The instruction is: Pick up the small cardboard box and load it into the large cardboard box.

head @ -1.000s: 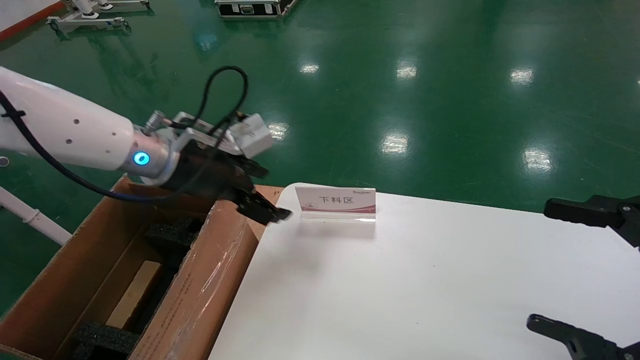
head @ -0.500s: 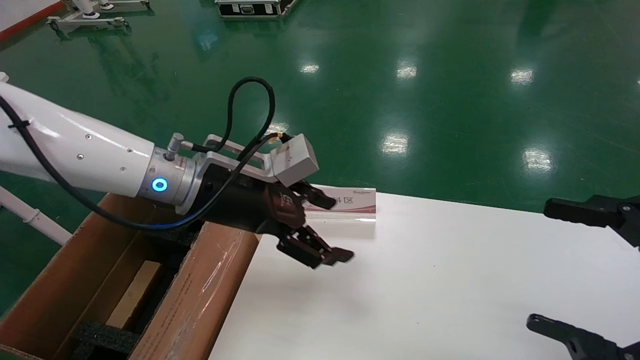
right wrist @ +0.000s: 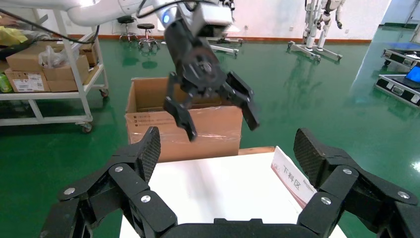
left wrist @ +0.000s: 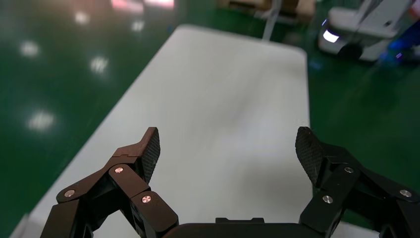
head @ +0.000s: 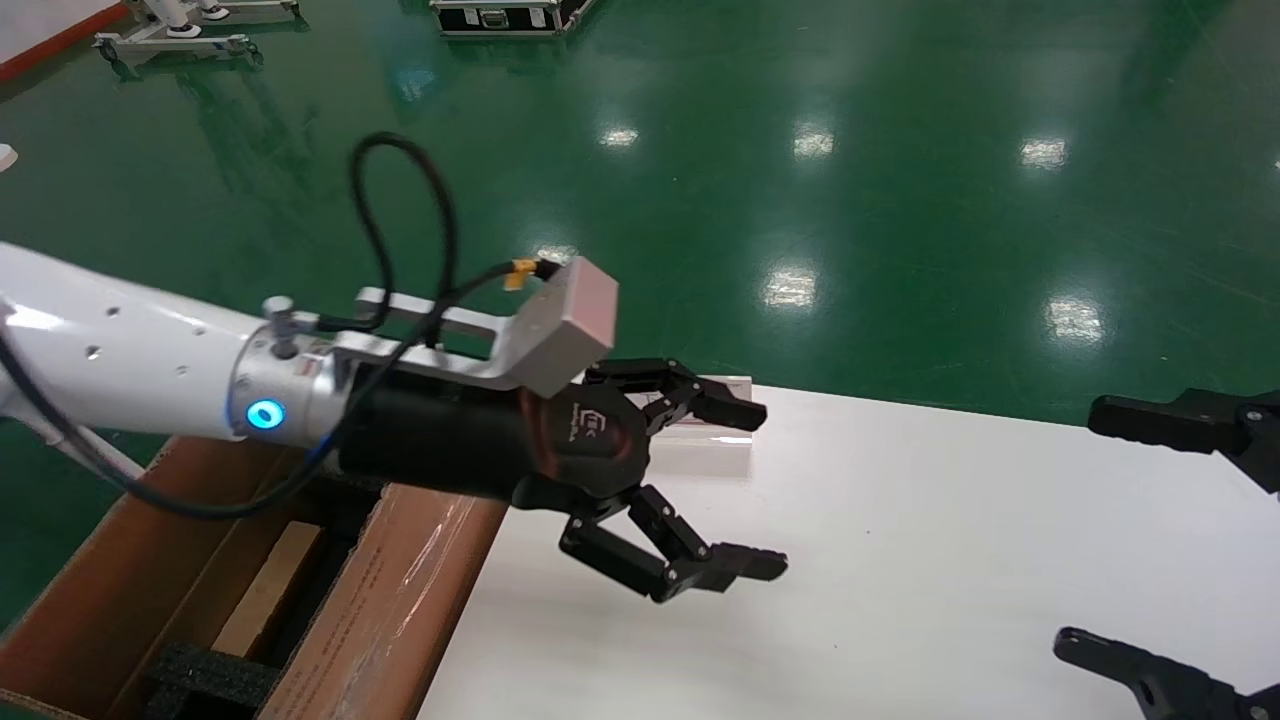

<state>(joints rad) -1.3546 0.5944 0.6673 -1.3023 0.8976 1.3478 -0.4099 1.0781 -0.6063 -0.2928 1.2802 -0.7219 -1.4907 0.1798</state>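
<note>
The large cardboard box (head: 400,600) stands left of the white table (head: 900,560), with black foam blocks inside and taped side facing the table; it also shows in the right wrist view (right wrist: 148,129). The small cardboard box (head: 270,590) lies inside it between the foam, showing a pale tan side. My left gripper (head: 765,490) is open and empty, above the table's left part, just right of the carton; the left wrist view (left wrist: 228,144) shows only bare table between its fingers. My right gripper (head: 1085,530) is open and empty at the table's right edge.
A small sign card (head: 715,440) stands at the table's far edge, partly behind the left gripper; it also shows in the right wrist view (right wrist: 292,181). A cart with boxes (right wrist: 44,64) stands beyond the carton. Green floor surrounds the table.
My left gripper has swung from above the large cardboard box to the right, out over the table, open and empty throughout. The right gripper has not moved.
</note>
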